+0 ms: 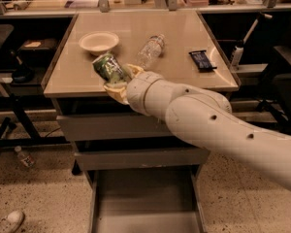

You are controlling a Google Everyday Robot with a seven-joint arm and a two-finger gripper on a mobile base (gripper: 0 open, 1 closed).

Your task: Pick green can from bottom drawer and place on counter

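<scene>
My gripper (120,79) is shut on the green can (108,68) and holds it tilted, top toward the upper left, over the front left part of the counter (174,47). I cannot tell if the can touches the surface. The pale fingers (117,91) clamp the can's lower half. My thick white arm runs from the gripper to the lower right. The bottom drawer (145,203) is pulled open below, its grey floor bare.
On the counter stand a white bowl (99,42), a clear plastic bottle (150,49) lying on its side, and a dark snack packet (202,60). Two closed shallower drawers (92,126) sit under the counter. A cluttered workbench runs along the back.
</scene>
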